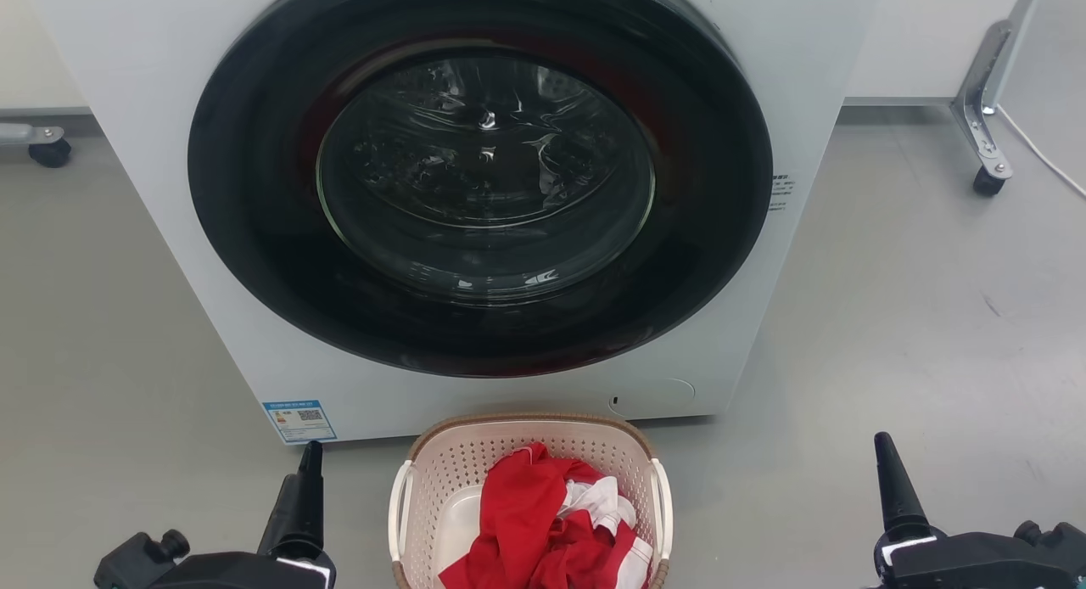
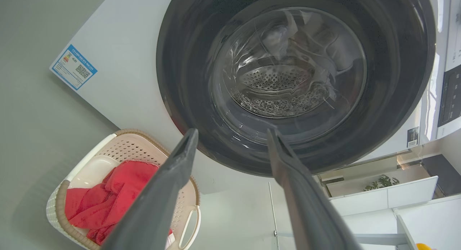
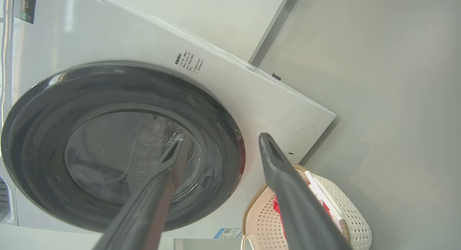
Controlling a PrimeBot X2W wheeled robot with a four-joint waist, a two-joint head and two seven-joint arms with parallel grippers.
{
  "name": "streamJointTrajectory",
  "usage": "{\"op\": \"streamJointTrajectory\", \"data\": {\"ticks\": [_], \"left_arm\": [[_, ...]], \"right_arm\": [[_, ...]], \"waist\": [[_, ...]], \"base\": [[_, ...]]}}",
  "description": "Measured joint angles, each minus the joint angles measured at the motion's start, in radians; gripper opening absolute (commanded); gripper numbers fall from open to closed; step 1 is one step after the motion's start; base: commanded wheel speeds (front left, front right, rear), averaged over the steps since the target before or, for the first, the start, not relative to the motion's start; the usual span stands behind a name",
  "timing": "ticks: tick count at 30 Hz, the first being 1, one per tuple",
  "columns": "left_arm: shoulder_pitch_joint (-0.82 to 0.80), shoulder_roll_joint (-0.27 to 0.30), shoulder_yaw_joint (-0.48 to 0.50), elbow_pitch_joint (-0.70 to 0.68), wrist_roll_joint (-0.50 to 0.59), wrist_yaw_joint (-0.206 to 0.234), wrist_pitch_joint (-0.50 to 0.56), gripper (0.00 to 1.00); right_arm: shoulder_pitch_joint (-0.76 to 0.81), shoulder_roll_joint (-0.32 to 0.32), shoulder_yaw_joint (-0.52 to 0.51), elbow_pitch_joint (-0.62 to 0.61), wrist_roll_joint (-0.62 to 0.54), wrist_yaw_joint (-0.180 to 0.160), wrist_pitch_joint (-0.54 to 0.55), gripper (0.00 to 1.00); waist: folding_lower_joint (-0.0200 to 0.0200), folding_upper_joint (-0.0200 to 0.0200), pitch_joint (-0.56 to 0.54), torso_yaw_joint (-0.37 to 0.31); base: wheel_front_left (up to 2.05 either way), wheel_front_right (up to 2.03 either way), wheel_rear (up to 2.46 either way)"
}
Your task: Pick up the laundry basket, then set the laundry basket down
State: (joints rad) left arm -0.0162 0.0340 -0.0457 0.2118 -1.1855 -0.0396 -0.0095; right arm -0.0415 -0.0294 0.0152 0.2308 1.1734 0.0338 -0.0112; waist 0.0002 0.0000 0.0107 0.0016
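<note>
Cream plastic, holed all over and rimmed in brown weave: the basket (image 1: 462, 466) stands on the floor (image 1: 891, 317) between the two pincers, beyond their tips and low in the head view. Red cloth (image 1: 526, 521) with some white in it is heaped inside.

The left pincer (image 2: 233, 133) has its fingers apart and holds nothing. The right pincer (image 3: 221, 136) is likewise apart and empty. Both point toward the washer (image 1: 170, 148).

From the left pincer the basket lies inward to the right, and from the right pincer inward to the left. The left one looks the nearer. The white handles sit on the basket's two sides, one facing each pincer, so I judge a two-arm lift would close inward onto them. The basket's near end is cut off, so I cannot settle its long axis.

The floor is smooth, grey and flat. The washer, its dark round door (image 1: 484, 190) shut, stands just behind the basket, though I cannot tell if they touch. A metal leg on a caster (image 1: 984, 105) stands well off to the right.
</note>
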Motion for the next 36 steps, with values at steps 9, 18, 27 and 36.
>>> {"op": "streamJointTrajectory", "data": {"ticks": [9,18,27,36], "left_arm": [[0.0,0.029,-0.051,-0.033,0.209,0.024,-0.034,1.0],[0.002,0.036,-0.097,-0.062,0.397,0.049,-0.068,1.0],[0.004,0.037,-0.126,-0.088,0.546,0.069,-0.1,1.0],[0.004,0.037,-0.157,-0.111,0.706,0.093,-0.134,1.0]], "right_arm": [[0.0,-0.012,0.046,-0.029,-0.183,-0.022,-0.034,1.0],[0.015,-0.012,0.08,-0.052,-0.333,-0.044,-0.066,1.0],[0.015,-0.013,0.115,-0.074,-0.481,-0.066,-0.097,1.0],[0.015,-0.014,0.146,-0.103,-0.624,-0.088,-0.133,1.0]], "waist": [[-0.0001,0.0,0.005,0.001],[-0.0001,0.0,0.012,0.002],[-0.0001,0.0,0.019,0.004],[-0.0001,0.0,0.026,0.005]], "base": [[0.0,0.0,0.0],[0.0,0.0,0.0],[0.0,0.0,0.0],[0.0,0.0,0.0]]}}
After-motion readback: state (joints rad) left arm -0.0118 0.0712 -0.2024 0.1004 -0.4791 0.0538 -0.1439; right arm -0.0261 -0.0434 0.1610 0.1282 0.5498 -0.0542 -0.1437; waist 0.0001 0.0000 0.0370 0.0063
